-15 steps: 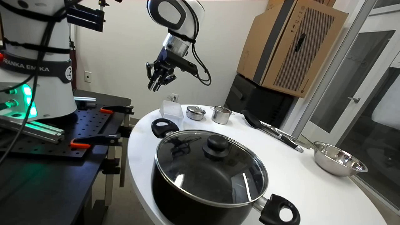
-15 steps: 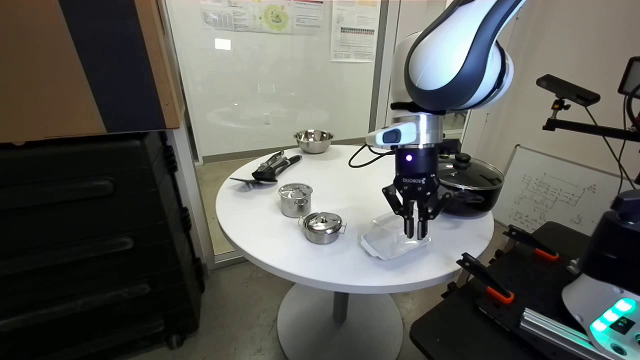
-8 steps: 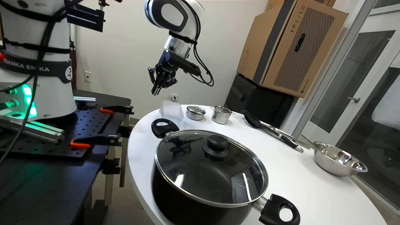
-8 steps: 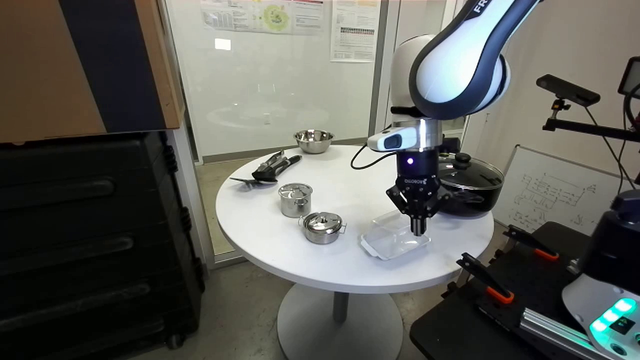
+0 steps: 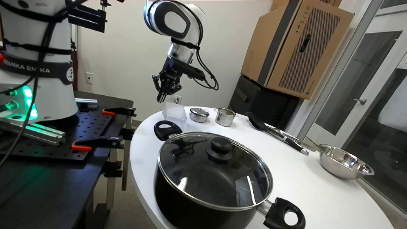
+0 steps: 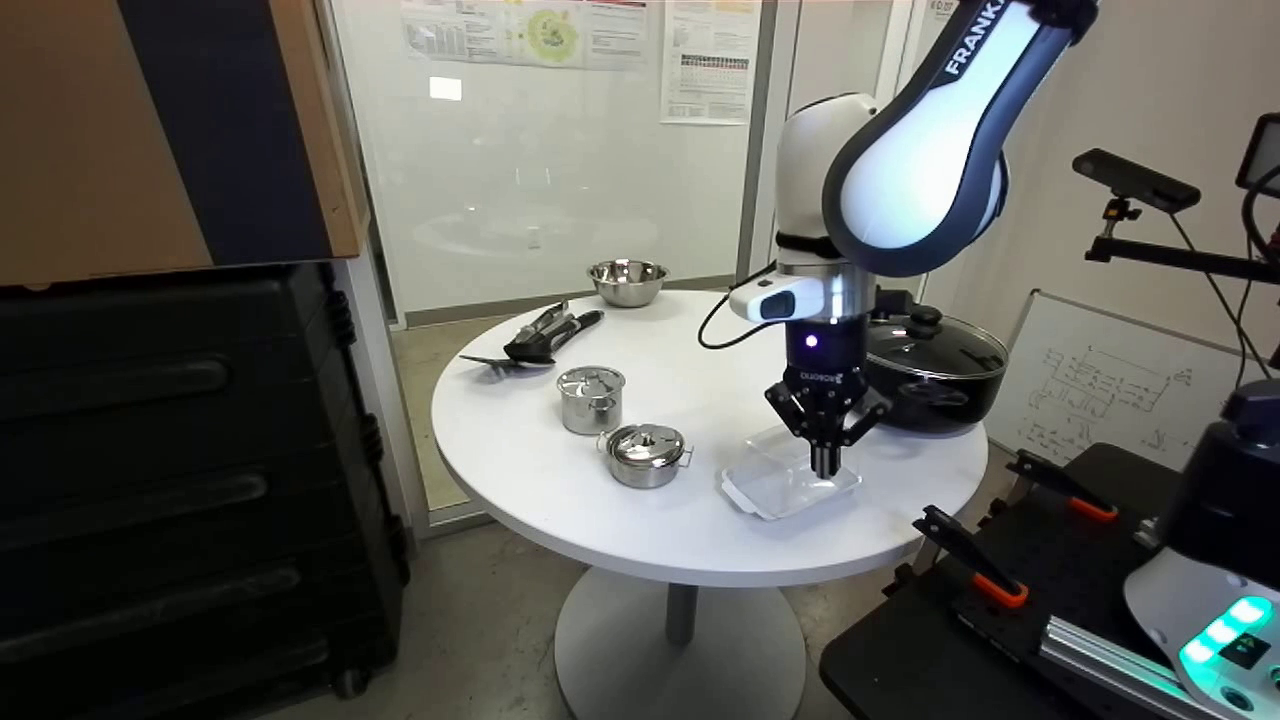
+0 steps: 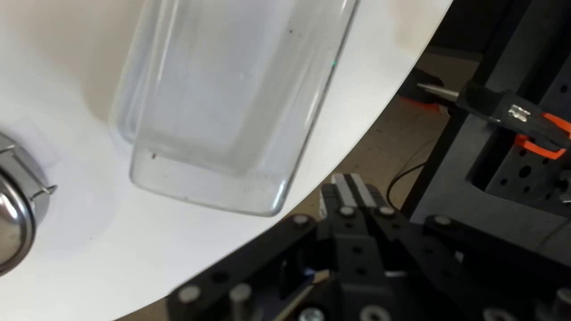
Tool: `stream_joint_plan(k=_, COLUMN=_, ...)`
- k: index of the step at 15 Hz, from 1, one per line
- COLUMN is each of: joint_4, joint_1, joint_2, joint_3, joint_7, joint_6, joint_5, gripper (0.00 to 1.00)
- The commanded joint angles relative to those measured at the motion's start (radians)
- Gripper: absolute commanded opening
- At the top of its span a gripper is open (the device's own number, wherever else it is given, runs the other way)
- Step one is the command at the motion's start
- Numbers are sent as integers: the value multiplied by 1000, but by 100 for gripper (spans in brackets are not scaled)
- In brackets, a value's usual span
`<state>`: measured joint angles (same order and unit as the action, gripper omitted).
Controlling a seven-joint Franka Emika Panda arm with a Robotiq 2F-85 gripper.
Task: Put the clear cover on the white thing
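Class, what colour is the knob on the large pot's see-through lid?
Black. The knob shows best in an exterior view, close to the camera.

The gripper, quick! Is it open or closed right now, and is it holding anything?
Gripper: closed, holding nothing.

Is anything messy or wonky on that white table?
One thing looks a bit wonky: in the wrist view, a pale edge pokes out along one side of the clear cover, so they don't seem to line up. That may just be the camera's angle, though. I see nothing spilled or broken.
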<state>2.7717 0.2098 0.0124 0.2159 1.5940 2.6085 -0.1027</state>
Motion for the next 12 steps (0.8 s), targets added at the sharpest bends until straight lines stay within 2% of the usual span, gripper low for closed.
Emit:
stream_joint_plan(k=1, joint_4=2, joint_1=-3, joint_2=40, joint_3=-1, joint_7=-57, joint_6=71, joint_5=60, gripper=0)
stream_joint_plan(k=12, joint_4=3, joint_1=-21, joint_2=85, joint_3=15, joint_7=-112, joint_6=211, joint_5=64, gripper=0)
